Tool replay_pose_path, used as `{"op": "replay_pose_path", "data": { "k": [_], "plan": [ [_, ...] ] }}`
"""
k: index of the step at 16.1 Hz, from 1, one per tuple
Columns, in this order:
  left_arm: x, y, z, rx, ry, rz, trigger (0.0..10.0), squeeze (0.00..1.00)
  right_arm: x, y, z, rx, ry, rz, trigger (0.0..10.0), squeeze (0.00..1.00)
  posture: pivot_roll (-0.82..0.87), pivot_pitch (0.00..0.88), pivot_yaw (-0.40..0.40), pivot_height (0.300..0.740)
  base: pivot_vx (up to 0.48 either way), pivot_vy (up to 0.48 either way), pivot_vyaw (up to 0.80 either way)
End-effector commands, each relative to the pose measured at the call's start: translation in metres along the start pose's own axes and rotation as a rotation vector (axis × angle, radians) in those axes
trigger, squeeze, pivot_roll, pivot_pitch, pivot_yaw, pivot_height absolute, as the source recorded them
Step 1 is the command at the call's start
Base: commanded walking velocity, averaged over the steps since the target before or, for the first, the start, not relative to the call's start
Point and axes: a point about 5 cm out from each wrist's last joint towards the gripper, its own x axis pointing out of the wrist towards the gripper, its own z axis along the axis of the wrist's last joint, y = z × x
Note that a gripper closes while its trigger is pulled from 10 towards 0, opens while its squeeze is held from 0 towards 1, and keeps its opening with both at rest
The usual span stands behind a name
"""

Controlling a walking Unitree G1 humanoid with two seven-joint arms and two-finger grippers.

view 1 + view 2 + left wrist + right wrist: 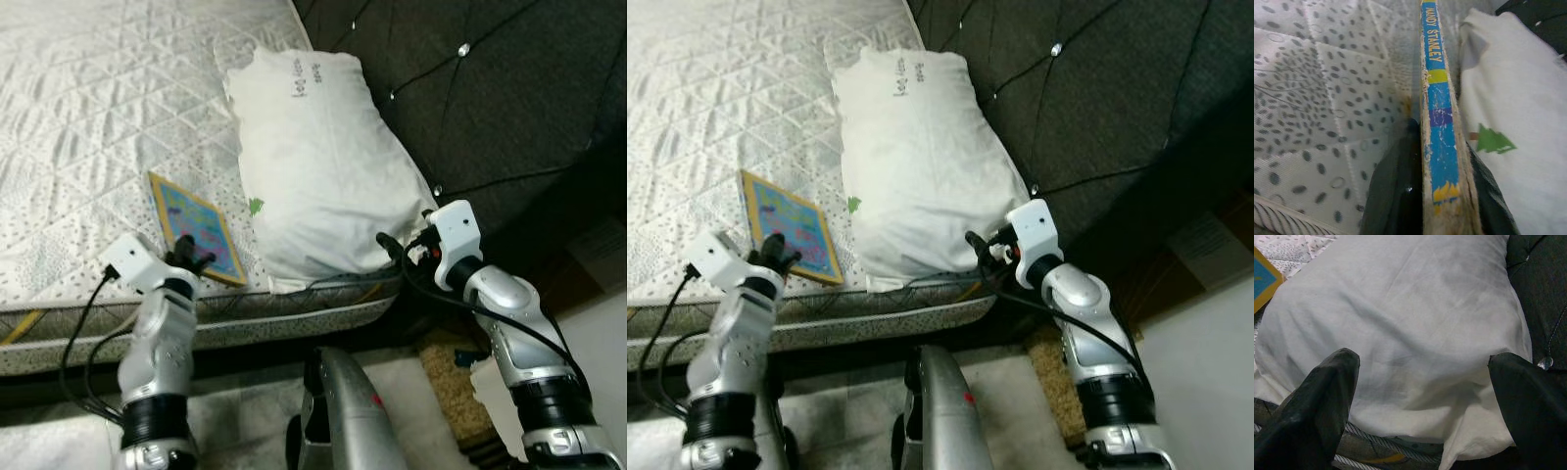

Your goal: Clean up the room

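Book (196, 228): thin, colourful cover, worn yellow edge; tilted up on its edge on the bed near its front edge, at about 9 o'clock from the pillow, just beside it.
Book spine: the left wrist view reads "STANLEY" along a blue edge.
Left gripper (190, 259): at the book's near corner, at 6 o'clock of it; a black finger (1396, 191) sits on each side of the edge, so it looks clamped on the book.
Pillow (318, 162): white, long, lying against the dark headboard (470, 98); small green tree mark on its side.
Right gripper (1422, 382): spread wide, holding nothing, aimed at the pillow's near end from 5 o'clock, close to touching.
Bed (88, 108): quilted bare mattress, grey dotted pattern.
Step in hand: likely lifting the book off the bed while the right arm readies for the pillow.
Doing it well: keep the grip well in from the worn corner; lift straight up before swinging away, so the thin book does not twist or drag on the quilting.
Risk: the cover may slip from a shallow corner hold.
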Motion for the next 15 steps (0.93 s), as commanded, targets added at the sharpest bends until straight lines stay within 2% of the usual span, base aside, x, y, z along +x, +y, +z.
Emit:
{"op": "replay_pose_path", "data": {
  "k": [1, 5, 11, 14, 15],
  "plan": [
    [0.004, -0.009, 0.001, -0.012, 0.012, -0.036, 10.0, 0.00, -0.004, -0.010, 0.004, -0.029, -0.008, -0.019, 10.0, 0.00, -0.23, 0.112, -0.256, 0.571, 0.000, 0.000, 0.00],
    [0.017, 0.004, 0.007, 0.021, 0.062, -0.024, 10.0, 0.00, -0.006, -0.013, 0.006, -0.049, -0.005, -0.014, 10.0, 0.00, -0.24, 0.109, -0.269, 0.571, 0.000, 0.000, 0.00],
    [0.025, 0.005, -0.005, 0.061, 0.210, -0.111, 10.0, 0.00, -0.003, -0.010, 0.009, -0.059, -0.016, -0.001, 10.0, 0.00, -0.25, 0.107, -0.269, 0.571, 0.000, 0.000, 0.00],
    [0.026, 0.000, -0.008, 0.038, 0.230, -0.143, 10.0, 0.00, -0.003, -0.010, 0.010, -0.059, -0.019, -0.002, 10.0, 0.00, -0.25, 0.107, -0.266, 0.571, 0.000, 0.000, 0.00],
    [0.025, -0.011, -0.013, 0.013, 0.257, -0.200, 10.0, 0.00, -0.003, -0.009, 0.009, -0.059, -0.020, 0.000, 10.0, 0.00, -0.25, 0.107, -0.265, 0.571, 0.000, 0.000, 0.00]
  ]
}}
